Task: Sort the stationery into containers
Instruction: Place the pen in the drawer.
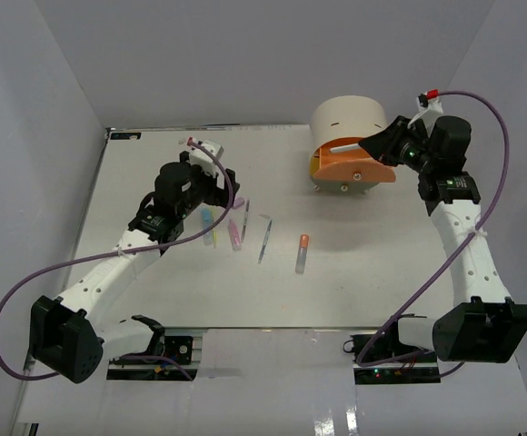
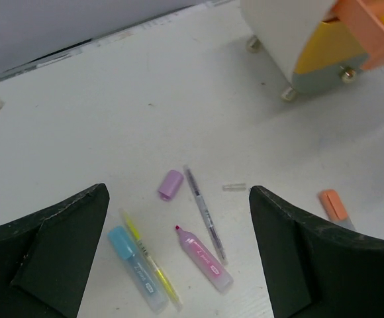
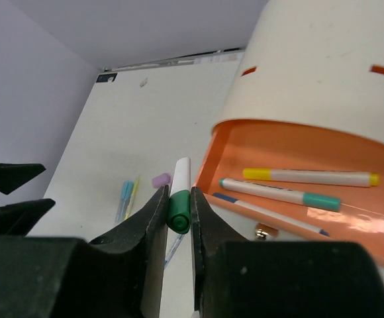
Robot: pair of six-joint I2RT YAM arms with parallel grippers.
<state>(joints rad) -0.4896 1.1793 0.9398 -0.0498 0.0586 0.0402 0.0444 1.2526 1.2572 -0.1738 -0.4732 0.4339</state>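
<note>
The pulled-out orange drawer (image 3: pixel 245 142) is holding three pens (image 3: pixel 281 192), and just beside it I am pinching a green-capped pen (image 3: pixel 180 179) in the right claw (image 3: pixel 177 218), while my left claw (image 2: pixel 179 199) is hanging spread wide above loose markers (image 2: pixel 204 257).

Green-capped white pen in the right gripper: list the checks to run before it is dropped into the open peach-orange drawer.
1. Grip: right gripper shut on the green-capped white pen: ok.
2. Peach-orange drawer pulled open: ok.
3. Room inside: three thin pens lie in it, with bare floor left over: ok.
4. Pen fully above the drawer opening: cannot tell.
5. Left gripper open, over the loose pastel markers, away from the drawer: ok.
</note>
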